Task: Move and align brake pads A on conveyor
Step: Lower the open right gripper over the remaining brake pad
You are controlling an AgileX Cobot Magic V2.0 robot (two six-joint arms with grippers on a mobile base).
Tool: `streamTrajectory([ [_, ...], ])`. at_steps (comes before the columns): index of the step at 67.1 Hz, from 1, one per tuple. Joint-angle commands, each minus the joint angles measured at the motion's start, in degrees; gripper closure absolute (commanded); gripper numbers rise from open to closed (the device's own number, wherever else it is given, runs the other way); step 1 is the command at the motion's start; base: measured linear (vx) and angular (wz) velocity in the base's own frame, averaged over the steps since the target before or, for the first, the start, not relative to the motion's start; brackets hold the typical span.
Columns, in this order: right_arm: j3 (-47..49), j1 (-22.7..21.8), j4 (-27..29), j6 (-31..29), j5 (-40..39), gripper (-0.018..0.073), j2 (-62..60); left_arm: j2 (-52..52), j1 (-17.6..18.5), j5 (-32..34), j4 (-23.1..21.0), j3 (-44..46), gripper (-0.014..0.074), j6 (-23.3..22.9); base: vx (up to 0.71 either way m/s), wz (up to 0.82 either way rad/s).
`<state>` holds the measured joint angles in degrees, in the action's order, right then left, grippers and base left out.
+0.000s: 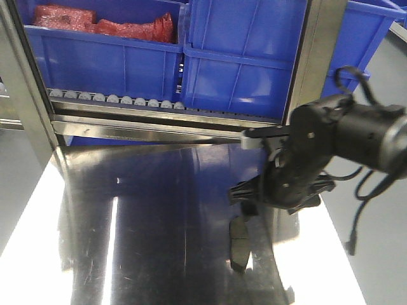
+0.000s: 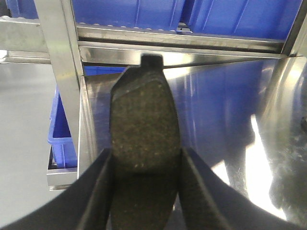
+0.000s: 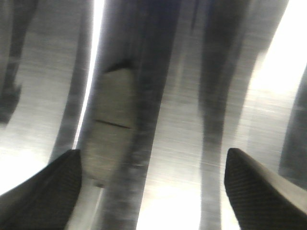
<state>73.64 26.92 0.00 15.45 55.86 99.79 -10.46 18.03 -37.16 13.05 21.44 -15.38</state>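
In the left wrist view, my left gripper [image 2: 145, 153] is shut on a dark grey brake pad [image 2: 144, 115]. The pad stands lengthwise between the fingers and is held above the steel conveyor. A second brake pad [image 1: 240, 244] lies flat on the steel conveyor [image 1: 159, 210], towards its right front. My right gripper [image 1: 246, 198] hovers just over that pad's far end. In the right wrist view, the right gripper [image 3: 153, 158] is open. This pad [image 3: 112, 127], with its groove across the middle, lies ahead near the left fingertip [image 3: 62, 177]. The conveyor is beneath it.
Blue bins [image 1: 235, 57] sit on a roller rack [image 1: 114, 98] behind the conveyor, one holding red bagged parts [image 1: 102, 25]. Steel uprights [image 1: 315, 57] frame the rack. Another blue bin [image 2: 62, 134] stands beyond the conveyor's left edge.
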Motion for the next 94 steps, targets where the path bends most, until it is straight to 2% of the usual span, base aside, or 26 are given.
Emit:
streamTrajectory([
  [1,3.03,2.37,-1.28,2.37,-0.64,-0.0017,-0.42,-0.55,0.06,5.5,0.31,1.65,0.0603,0.0,0.0,0.0],
  [11,5.91,5.29,-2.72,6.06,1.14,-0.0017,3.43,-0.55,0.06,5.5,0.31,1.65,0.0603,0.0,0.0,0.0],
  [26,7.5,7.18,-3.47,11.79,3.04,-0.0017,6.78,-0.55,0.06,5.31,0.31,1.65,0.0603,0.0,0.0,0.0],
  [39,7.5,7.16,-3.77,12.33,3.65,-0.0017,7.82,-0.55,0.06,5.26,0.31,1.65,0.0603,0.0,0.0,0.0],
  [62,7.32,4.57,-4.58,11.6,3.52,-0.0017,8.57,-0.55,0.06,5.26,0.31,1.65,0.0603,0.0,0.0,0.0],
  [85,7.32,4.18,-1.15,11.66,2.24,-0.0017,9.75,-0.55,0.06,5.26,0.31,1.65,0.0603,0.0,0.0,0.0],
  [94,7.32,4.57,-2.47,14.2,2.73,-0.0017,10.09,-0.55,0.06,5.26,0.31,1.65,0.0603,0.0,0.0,0.0],
])
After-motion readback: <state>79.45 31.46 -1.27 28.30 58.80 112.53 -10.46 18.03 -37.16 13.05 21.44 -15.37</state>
